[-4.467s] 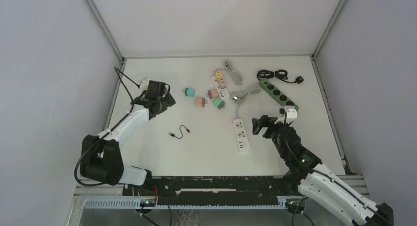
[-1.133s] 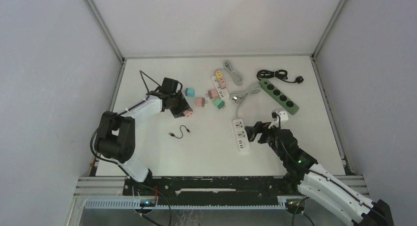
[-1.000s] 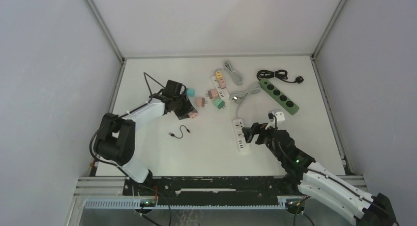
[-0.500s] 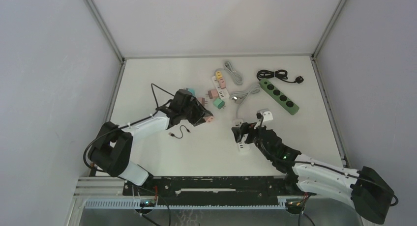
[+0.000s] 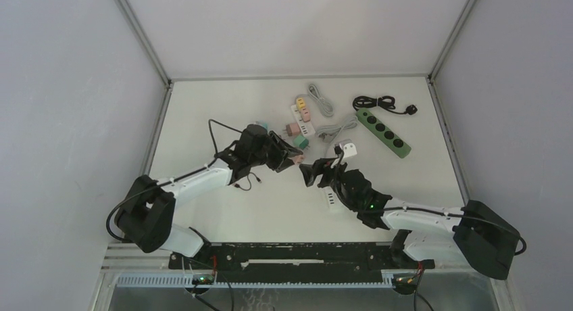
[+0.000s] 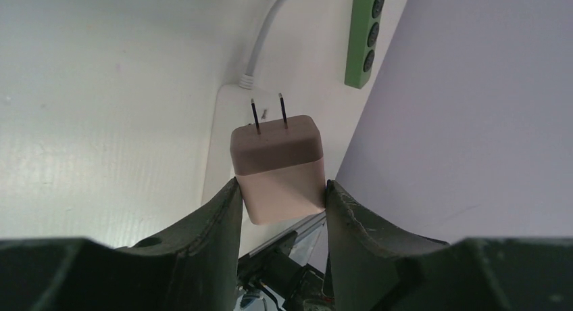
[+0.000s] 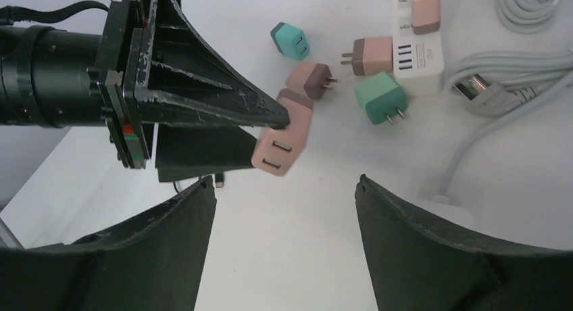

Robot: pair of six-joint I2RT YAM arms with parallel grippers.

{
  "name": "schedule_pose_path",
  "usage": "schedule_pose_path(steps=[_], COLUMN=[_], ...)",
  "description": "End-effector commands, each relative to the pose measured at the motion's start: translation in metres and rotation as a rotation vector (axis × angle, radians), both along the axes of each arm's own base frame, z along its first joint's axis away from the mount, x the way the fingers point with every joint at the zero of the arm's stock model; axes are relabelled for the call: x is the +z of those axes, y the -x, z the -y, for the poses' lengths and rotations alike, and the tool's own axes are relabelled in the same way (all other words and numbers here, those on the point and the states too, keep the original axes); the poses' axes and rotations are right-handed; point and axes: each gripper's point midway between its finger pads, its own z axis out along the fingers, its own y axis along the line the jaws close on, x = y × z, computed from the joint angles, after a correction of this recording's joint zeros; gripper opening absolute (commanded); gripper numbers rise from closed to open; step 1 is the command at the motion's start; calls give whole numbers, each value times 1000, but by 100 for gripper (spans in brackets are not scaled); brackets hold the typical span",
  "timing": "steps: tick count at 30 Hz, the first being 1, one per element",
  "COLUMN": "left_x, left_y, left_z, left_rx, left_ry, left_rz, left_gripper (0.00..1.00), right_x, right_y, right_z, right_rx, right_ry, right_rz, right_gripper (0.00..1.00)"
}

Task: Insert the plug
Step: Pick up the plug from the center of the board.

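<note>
A pink plug (image 6: pixel 278 169) with a brown face and two prongs is clamped between my left gripper (image 6: pixel 280 189) fingers, prongs pointing away. In the top view the left gripper (image 5: pixel 287 155) holds the plug (image 5: pixel 295 159) above the table's middle. My right gripper (image 5: pixel 307 172) faces it from the right, a short gap away. In the right wrist view the plug (image 7: pixel 284 138) hangs just beyond the right gripper (image 7: pixel 285 182), which is open with nothing between its fingers. The white power strip (image 5: pixel 331 198) lies partly hidden under the right arm.
Loose teal (image 7: pixel 290 40), brown-pink (image 7: pixel 311 79) and green (image 7: pixel 380 98) adapters lie behind the plug, beside a white USB strip (image 7: pixel 419 54). A grey cable (image 7: pixel 500 88), a green power strip (image 5: pixel 383 132), a black cord (image 5: pixel 375 103) and a small black cable (image 5: pixel 246 182) also lie on the table.
My left arm has carried the plug rightward to the table's middle. The right arm has swung left off the white strip to face it, its jaws narrowing a little.
</note>
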Motion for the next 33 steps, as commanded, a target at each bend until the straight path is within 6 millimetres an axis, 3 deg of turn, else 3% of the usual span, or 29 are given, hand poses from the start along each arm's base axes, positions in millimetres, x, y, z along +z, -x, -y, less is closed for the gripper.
schedule_pose_path(steps=[1,13,22,28,33], left_x=[26,40,41,44,46], left_y=[6,15,21,23,23], left_z=[11,20,27,30,29], left_rx=[0,0,-8,-10,2], left_ry=[103,167,196,216,233], left_rz=[37,49,44,45,53], left_gripper=[39,38,38,37,37], right_x=[36,26,33,35,32], right_y=[-10,-26,-32,-34,-33], right_z=[-21,-28,-32,-34,-35], right_rx=[19,-34,-42,-46,-42], right_ry=[-73,-62,-67,-72,-72], right_rz=[84,84,110,112,101], right_gripper=[81,70,65,53,49])
